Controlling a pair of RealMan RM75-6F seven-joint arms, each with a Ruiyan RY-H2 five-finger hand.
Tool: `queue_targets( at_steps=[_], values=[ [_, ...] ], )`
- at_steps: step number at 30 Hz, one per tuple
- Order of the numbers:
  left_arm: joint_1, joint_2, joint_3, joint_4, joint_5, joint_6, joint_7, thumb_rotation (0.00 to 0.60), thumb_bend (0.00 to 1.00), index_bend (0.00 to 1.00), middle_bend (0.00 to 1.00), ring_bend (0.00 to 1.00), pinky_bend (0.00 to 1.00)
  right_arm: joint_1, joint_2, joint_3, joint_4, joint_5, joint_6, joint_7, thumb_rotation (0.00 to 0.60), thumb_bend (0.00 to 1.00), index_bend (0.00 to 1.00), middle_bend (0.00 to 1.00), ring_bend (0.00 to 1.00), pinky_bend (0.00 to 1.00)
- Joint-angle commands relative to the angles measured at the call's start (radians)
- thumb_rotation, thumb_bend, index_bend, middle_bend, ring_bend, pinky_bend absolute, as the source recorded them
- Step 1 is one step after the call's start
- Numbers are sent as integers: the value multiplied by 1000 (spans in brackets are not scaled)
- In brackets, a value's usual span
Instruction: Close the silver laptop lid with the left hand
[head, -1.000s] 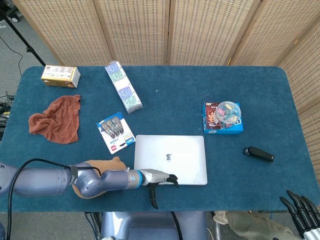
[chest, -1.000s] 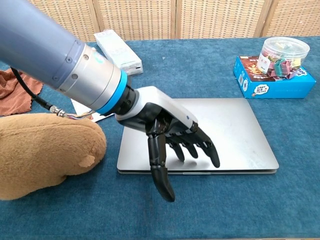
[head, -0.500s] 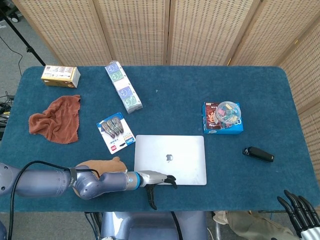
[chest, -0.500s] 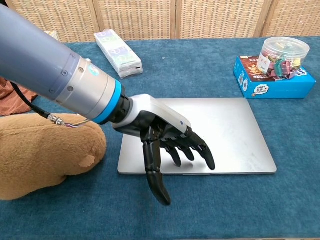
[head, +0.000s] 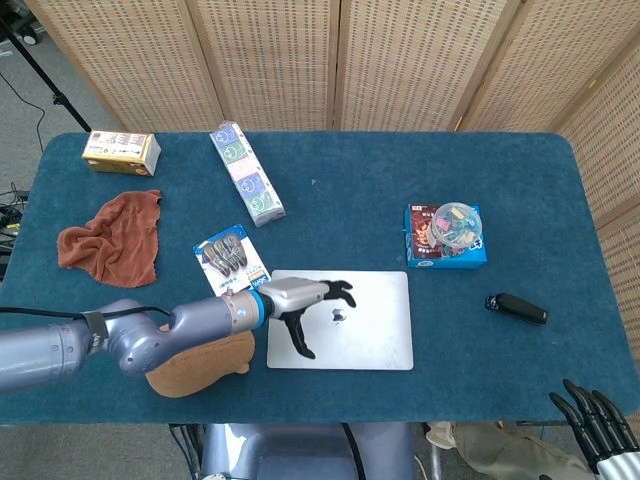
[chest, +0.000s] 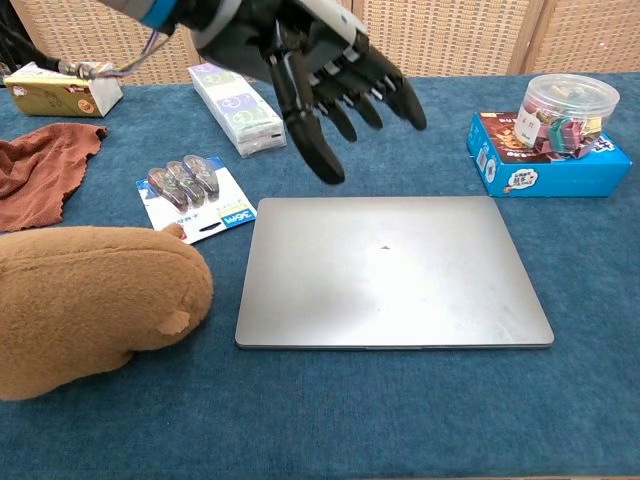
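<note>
The silver laptop (head: 350, 322) (chest: 395, 272) lies flat on the blue table with its lid down. My left hand (head: 305, 305) (chest: 320, 75) hovers above the laptop's left part, fingers spread, holding nothing and clear of the lid. In the head view part of the silver palm and the dark fingers of my right hand (head: 592, 413) show at the bottom right corner, off the table, spread apart.
A brown plush toy (chest: 90, 305) lies left of the laptop. A card of clips (head: 231, 263), a rust cloth (head: 110, 240), a long box (head: 246, 172), a small carton (head: 121, 152), a blue box with a candy tub (head: 446, 235) and a black remote (head: 517, 308) are spread around.
My left hand has lifted off the laptop's front edge and risen up and away over the lid. The laptop stays shut and flat.
</note>
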Motion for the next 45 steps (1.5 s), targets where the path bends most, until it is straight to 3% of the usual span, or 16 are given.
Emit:
queue_targets(
  at_steps=[1, 6, 10, 16, 24, 32, 38, 45],
  values=[
    [62, 135, 3, -115, -37, 131, 13, 600, 111, 188, 15, 48, 84, 7, -1, 2, -4, 3, -12, -1, 600, 183, 0, 0, 0, 46],
    [162, 265, 84, -217, -58, 283, 78, 600, 111, 206, 15, 42, 84, 27, -1, 8, -12, 14, -40, 8, 600, 182, 0, 0, 0, 46],
    [303, 348, 145, -315, -36, 472, 131, 600, 111, 206, 15, 32, 84, 52, -2, 22, -21, 31, -72, 15, 600, 183, 0, 0, 0, 46],
    [554, 375, 207, -400, 84, 774, 129, 600, 111, 206, 15, 41, 84, 93, -9, 49, -32, 71, -119, 28, 600, 183, 0, 0, 0, 46],
    [903, 293, 301, -366, 359, 1144, 13, 600, 111, 236, 15, 55, 84, 143, -25, 88, -42, 148, -184, 40, 600, 183, 0, 0, 0, 46],
    [1152, 152, 383, -288, 580, 1410, -2, 600, 111, 248, 44, 76, 84, 177, -39, 129, -58, 229, -223, 36, 600, 183, 0, 0, 0, 46],
    [1261, 43, 379, -218, 644, 1544, 59, 600, 111, 259, 45, 74, 84, 196, -44, 150, -71, 287, -256, 29, 600, 183, 0, 0, 0, 46],
    [1300, 10, 369, -170, 678, 1568, 40, 600, 110, 267, 45, 73, 84, 206, -39, 168, -95, 315, -254, 35, 600, 183, 0, 0, 0, 46]
  ],
)
